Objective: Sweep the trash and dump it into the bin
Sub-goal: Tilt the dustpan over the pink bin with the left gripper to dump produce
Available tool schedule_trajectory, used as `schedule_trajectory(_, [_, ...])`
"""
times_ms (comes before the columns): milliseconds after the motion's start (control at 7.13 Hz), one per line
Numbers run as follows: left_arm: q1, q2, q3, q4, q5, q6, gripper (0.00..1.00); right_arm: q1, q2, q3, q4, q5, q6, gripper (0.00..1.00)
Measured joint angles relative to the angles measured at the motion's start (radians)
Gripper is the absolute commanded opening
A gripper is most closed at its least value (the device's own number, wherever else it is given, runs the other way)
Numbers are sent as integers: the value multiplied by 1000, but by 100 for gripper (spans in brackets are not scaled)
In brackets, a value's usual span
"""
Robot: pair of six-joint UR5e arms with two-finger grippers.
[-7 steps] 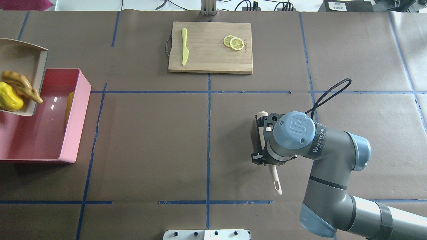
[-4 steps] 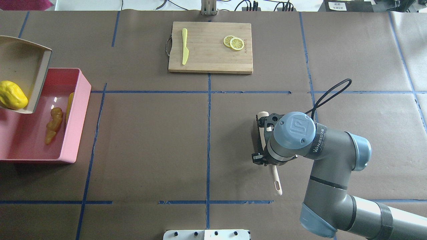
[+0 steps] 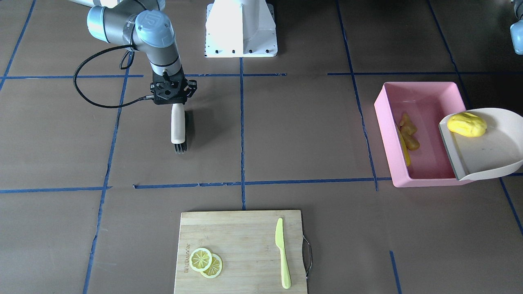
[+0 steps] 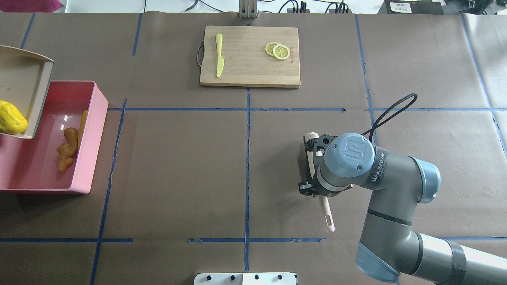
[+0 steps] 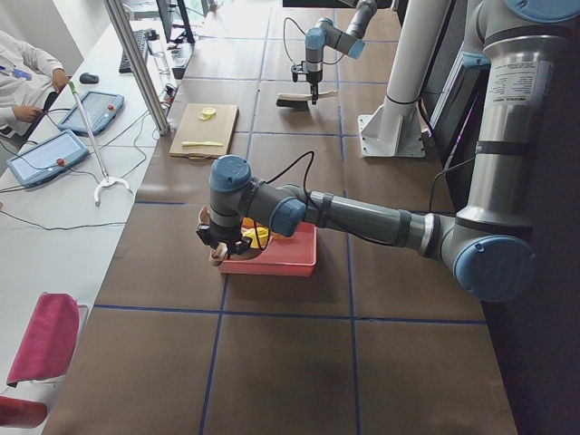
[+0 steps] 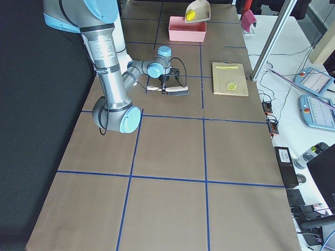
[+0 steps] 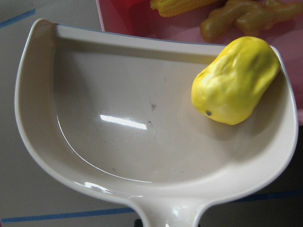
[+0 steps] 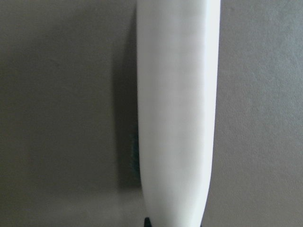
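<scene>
The pink bin (image 3: 384,122) stands at the table's left end (image 4: 93,134). The ginger root (image 3: 408,132) and the corn cob (image 3: 404,153) lie inside it. The cream dustpan (image 3: 486,151) hangs tilted over the bin's edge with the yellow lump (image 3: 467,124) in it. In the left wrist view the lump (image 7: 234,80) rests near the pan's (image 7: 118,118) lip. My left gripper (image 5: 222,245) holds the pan's handle. My right gripper (image 3: 176,104) is shut on a white brush (image 3: 178,126) resting on the table, far from the bin.
A wooden cutting board (image 4: 249,55) at the far middle carries a lime-green knife (image 4: 219,55) and two lemon slices (image 4: 278,50). The robot's white base (image 3: 241,28) stands at the near edge. A black cable (image 4: 390,111) loops beside the right wrist.
The ginger root slid out of the dustpan and now lies in the bin. The pan shifted slightly and the yellow lump stayed in it. The right arm has not moved.
</scene>
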Motion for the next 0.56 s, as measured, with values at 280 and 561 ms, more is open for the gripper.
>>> schedule_trajectory(280, [6,-2,-85,160,115,12,0,0,-1,0,0,0,0,0])
schedule_trajectory(561, [9,-4,-121,211,191,38,0,-1,-1,0,0,0,1,0])
